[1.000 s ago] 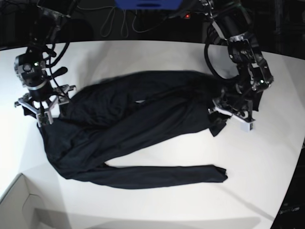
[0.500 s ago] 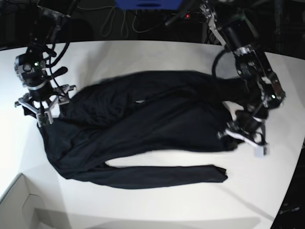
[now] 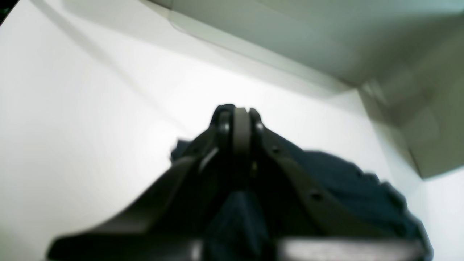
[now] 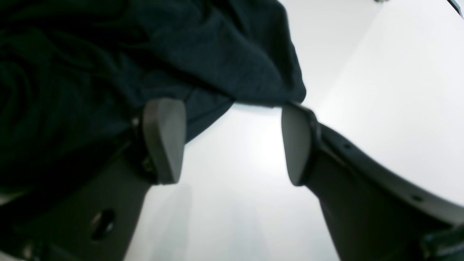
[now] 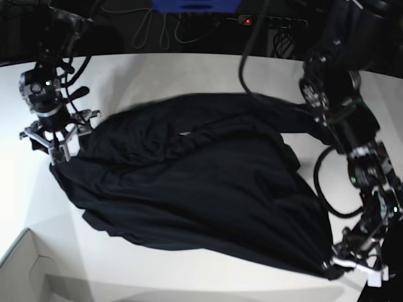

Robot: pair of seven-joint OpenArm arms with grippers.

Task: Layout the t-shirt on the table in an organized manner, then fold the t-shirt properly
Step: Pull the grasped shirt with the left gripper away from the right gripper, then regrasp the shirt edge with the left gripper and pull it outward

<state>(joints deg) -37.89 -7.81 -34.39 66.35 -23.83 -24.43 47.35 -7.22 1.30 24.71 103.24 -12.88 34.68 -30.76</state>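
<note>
At 5 o'clock in the base view, your left claw [image 5: 352, 264] is clamped on a corner of the t-shirt [image 5: 195, 182], drawing the black fabric out across the white desk [image 5: 189, 75]. Your right claw [image 5: 56, 151] at 9 o'clock stands with fingers [image 4: 163, 141] wide apart, holding nothing, at the shirt's edge. White box [image 5: 25, 270] at 7 o'clock.

The left gripper [image 3: 241, 121] reaches toward twelve o'clock with its jaws pressed together, black t-shirt [image 3: 348, 177] fabric bunched beneath and trailing toward four o'clock. The white table [image 3: 83, 119] spreads around it, and a blurred pale box [image 3: 417, 119] sits at two o'clock.
</note>
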